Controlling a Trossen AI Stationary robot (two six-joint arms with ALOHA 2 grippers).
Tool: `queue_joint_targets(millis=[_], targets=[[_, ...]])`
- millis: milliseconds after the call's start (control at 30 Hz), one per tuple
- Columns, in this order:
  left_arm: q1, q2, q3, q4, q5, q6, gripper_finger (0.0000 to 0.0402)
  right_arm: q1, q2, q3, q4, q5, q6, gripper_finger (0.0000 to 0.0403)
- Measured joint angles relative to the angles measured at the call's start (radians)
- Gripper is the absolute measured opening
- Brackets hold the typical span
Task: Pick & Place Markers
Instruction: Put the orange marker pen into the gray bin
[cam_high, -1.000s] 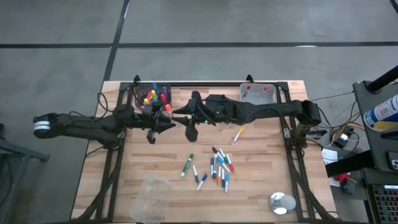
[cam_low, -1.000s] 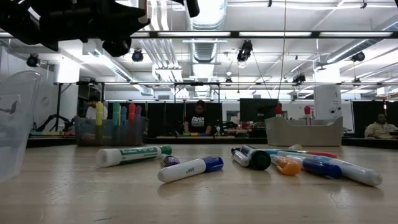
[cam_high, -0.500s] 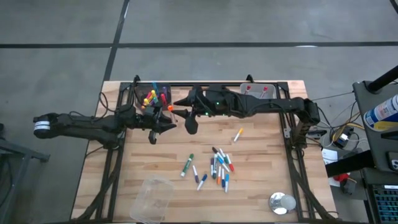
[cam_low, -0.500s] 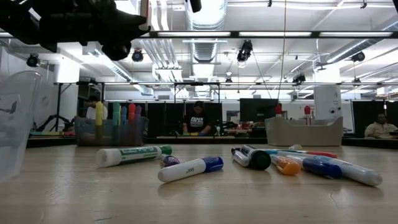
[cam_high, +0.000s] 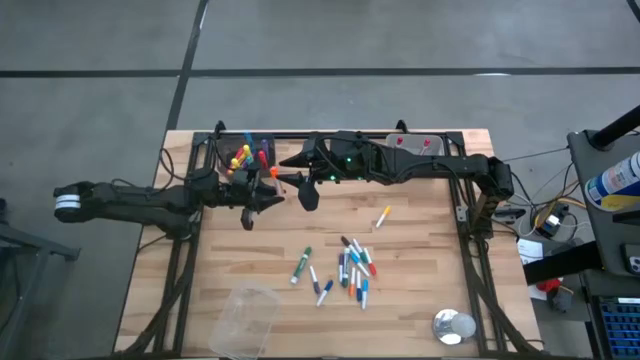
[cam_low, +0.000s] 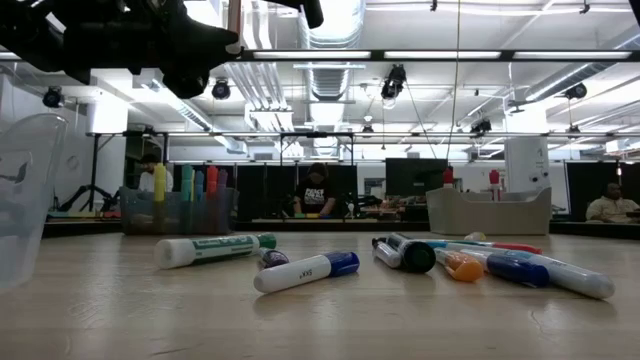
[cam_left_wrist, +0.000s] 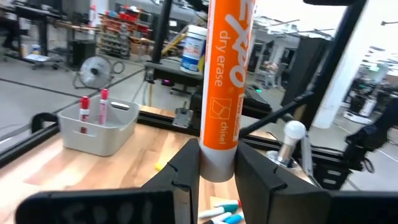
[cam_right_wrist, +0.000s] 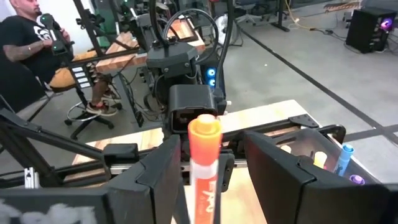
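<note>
My left gripper (cam_high: 262, 192) is shut on an orange marker (cam_high: 272, 174) just in front of the dark bin (cam_high: 248, 155), where several coloured markers stand upright. My right gripper (cam_high: 290, 178) is open; in the right wrist view its fingers stand either side of the orange marker's (cam_right_wrist: 204, 155) capped end without touching it (cam_right_wrist: 211, 149). Several loose markers (cam_high: 350, 270) lie flat in a heap on the table's near middle. A yellow one (cam_high: 383, 215) lies apart from them. In the low view my left arm hangs dark above the table's markers (cam_low: 300, 270). My left gripper (cam_left_wrist: 214, 155) pinches the orange marker by its pale tail end (cam_left_wrist: 216, 167) between the two fingers (cam_left_wrist: 186, 168). The marker is lifted clear of the table. Its orange barrel (cam_left_wrist: 222, 74) sticks out past the fingertips toward the right gripper.
A grey tray (cam_high: 415, 147) at the far edge holds two red markers. A clear plastic bin stands near the front left. A round metal lid (cam_high: 453, 326) sits front right. A person shows beyond the table in the right wrist view.
My right gripper has moved toward the table's far edge, closing in on the orange marker until its open fingers stand around the capped end. The left gripper has held the marker still.
</note>
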Motion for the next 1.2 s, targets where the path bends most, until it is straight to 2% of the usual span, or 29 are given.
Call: queue_joint_targets(millis=[633, 1200], targets=[[0.000, 0.000, 0.000, -0.014, -0.009, 0.009, 0.0074, -0.008, 0.040, 0.004, 0.082, -0.020, 0.004, 0.0154], [0.000, 0.000, 0.000, -0.013, 0.006, 0.001, 0.0074, -0.012, 0.042, 0.003, 0.068, -0.049, 0.000, 0.0067]])
